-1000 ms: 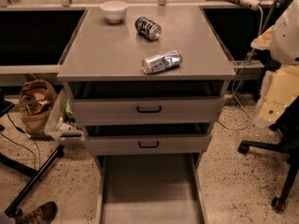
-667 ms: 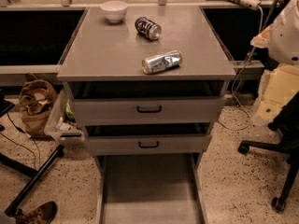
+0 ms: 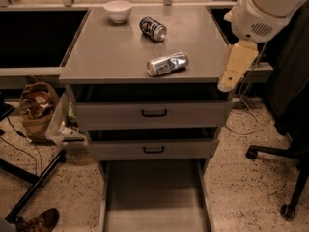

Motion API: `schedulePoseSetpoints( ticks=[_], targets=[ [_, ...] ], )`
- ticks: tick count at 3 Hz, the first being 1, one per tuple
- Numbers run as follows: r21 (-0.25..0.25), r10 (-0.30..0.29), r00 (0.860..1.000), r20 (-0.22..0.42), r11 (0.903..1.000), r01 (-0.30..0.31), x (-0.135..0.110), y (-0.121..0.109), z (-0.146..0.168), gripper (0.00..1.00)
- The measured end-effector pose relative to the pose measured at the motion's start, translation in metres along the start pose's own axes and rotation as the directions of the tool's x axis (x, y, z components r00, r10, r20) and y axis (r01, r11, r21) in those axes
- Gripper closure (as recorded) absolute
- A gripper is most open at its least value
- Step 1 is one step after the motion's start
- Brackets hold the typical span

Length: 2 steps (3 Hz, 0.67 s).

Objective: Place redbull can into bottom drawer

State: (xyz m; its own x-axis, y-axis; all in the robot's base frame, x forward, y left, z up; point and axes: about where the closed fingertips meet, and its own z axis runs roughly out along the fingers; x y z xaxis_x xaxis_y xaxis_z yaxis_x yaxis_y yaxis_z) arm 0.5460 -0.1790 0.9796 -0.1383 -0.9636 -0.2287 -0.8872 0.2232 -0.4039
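Observation:
The redbull can [image 3: 167, 64], slim and silver, lies on its side near the front of the grey cabinet top [image 3: 111, 57]. The bottom drawer [image 3: 154, 197] is pulled out wide at the foot of the cabinet, and its flat grey floor is bare. My gripper [image 3: 235, 65], cream-coloured under a white arm housing, hangs at the right front edge of the cabinet top. It is to the right of the can and apart from it, holding nothing that I can see.
A shorter dark blue can [image 3: 153, 28] and a white bowl [image 3: 118, 10] sit further back on the top. Two shallow drawers with black handles [image 3: 154, 113] are slightly open. A brown bag [image 3: 36, 108] stands at the left and a chair base [image 3: 285, 178] at the right.
My arm and gripper have moved left, from beside the cabinet to its right front edge, nearer the redbull can. The cans and drawers have not moved.

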Motion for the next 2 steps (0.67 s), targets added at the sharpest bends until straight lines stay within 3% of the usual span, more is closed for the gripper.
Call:
schedulePoseSetpoints(
  ticks=[1,2],
  targets=[
    [0.008,-0.036,0.999,0.036,0.9993,0.036,-0.022,-0.036,0.043,0.00],
    [-0.046,-0.040,0.997,0.061,0.9980,0.042,-0.027,-0.062,0.095,0.00]
  ],
)
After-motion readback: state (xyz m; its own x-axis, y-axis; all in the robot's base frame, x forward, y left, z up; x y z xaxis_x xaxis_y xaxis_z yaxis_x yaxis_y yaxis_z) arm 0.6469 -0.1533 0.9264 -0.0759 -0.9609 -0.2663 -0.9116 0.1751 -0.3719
